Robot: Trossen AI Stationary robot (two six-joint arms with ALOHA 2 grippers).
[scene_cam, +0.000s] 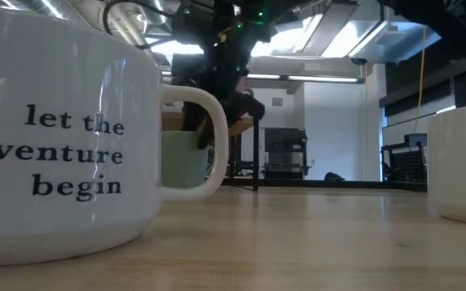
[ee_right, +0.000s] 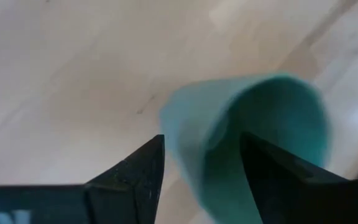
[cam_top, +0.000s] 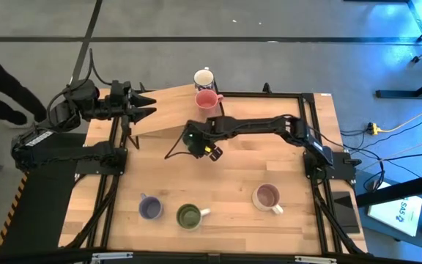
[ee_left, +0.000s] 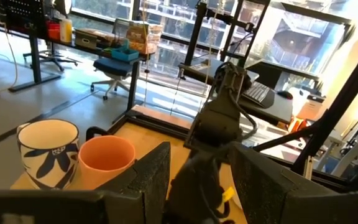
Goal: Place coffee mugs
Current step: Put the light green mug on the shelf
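We see light wooden tabletop (cam_top: 233, 176) in black frame, grey floor around, glazed room beyond. Right gripper (ee_right: 201, 163) near table centre, fingers closing on wall of teal-green mug (ee_right: 253, 137). Left gripper (cam_top: 146, 104) waits at far-left edge, fingers spread. White-blue mug (cam_top: 204, 78) and pink mug (cam_top: 208, 99) touching at far edge; lavender-blue mug (cam_top: 150, 208), green mug (cam_top: 190, 215), pale mug (cam_top: 268, 196) along near edge.

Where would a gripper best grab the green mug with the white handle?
Probably by its rim, coming straight down from above. The green mug stands upright with its mouth open to the top, so one finger could go inside and one outside the wall. A stretch of rim away from the white handle, which sticks out sideways toward the pale mug, looks safest.
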